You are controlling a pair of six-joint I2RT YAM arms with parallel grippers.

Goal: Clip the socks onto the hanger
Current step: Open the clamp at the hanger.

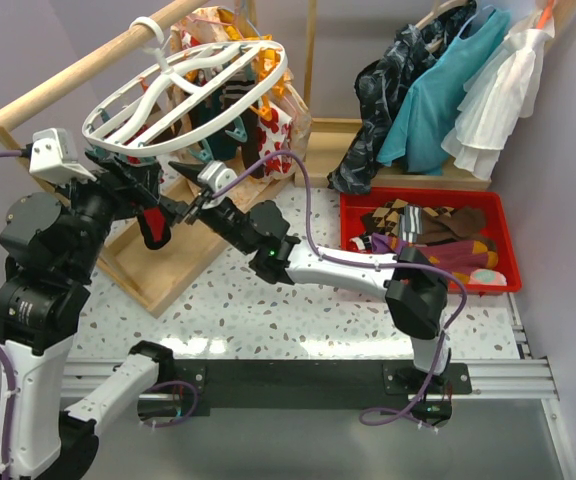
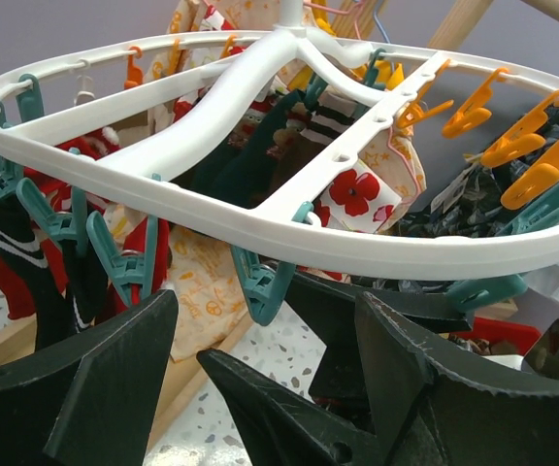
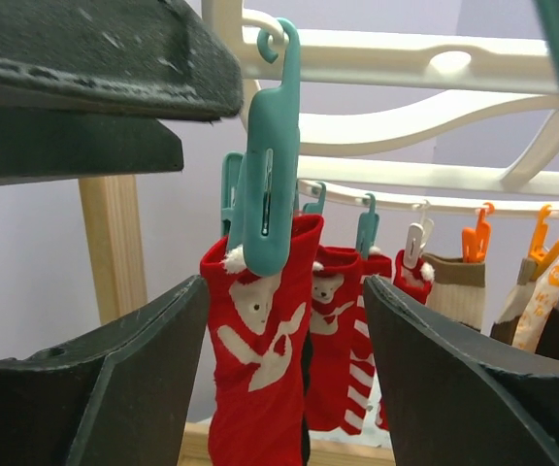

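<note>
The white oval hanger [image 1: 183, 95] hangs from the wooden rail with teal and orange clips; it fills the left wrist view [image 2: 260, 228]. Several socks hang from it. In the right wrist view a teal clip [image 3: 270, 184] holds a red sock with a white bear [image 3: 260, 388]. My right gripper [image 3: 284, 282] is open, its fingers either side of that sock without touching it. It sits under the hanger's near rim [image 1: 180, 192]. My left gripper [image 1: 158, 200] is open and empty right beside it. A teal clip [image 2: 260, 286] hangs above the left gripper [image 2: 265, 301]. More socks [image 1: 428, 235] lie in a red tray.
The red tray's rim [image 1: 353, 200] is at the right. A teal dress [image 1: 438, 100] and a white dress [image 1: 493, 95] hang at the back right. The wooden rail [image 1: 88, 70] and rack base [image 1: 168, 265] stand at the left. Floral cloths [image 2: 357, 194] hang behind the hanger.
</note>
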